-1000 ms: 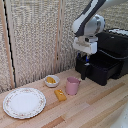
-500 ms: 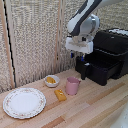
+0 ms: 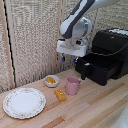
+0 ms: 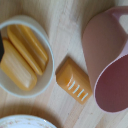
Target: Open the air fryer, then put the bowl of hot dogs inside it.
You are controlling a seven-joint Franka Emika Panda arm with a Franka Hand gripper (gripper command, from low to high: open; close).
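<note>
The black air fryer (image 3: pixel 111 50) stands at the exterior view's right, its drawer (image 3: pixel 100 70) pulled out and open on top. The black handle (image 3: pixel 84 71) sticks out from the drawer front. The small white bowl (image 3: pixel 55 82) with yellow-orange hot dogs (image 3: pixel 50 79) sits on the wooden table near the wall. My gripper (image 3: pixel 70 60) hangs open and empty above the table, between the bowl and the drawer, higher than the pink cup (image 3: pixel 73 86). The wrist view looks straight down on the bowl (image 4: pixel 49 62), the hot dogs (image 4: pixel 22 52) and the cup (image 4: pixel 107 65).
An orange-yellow block (image 3: pixel 60 94) lies in front of the bowl, next to the pink cup; it also shows in the wrist view (image 4: pixel 74 80). A large patterned white plate (image 3: pixel 24 102) lies at the exterior view's left. A woven screen stands behind the table.
My gripper has moved away from the air fryer's drawer toward the exterior view's left, and now hangs above the cup and bowl.
</note>
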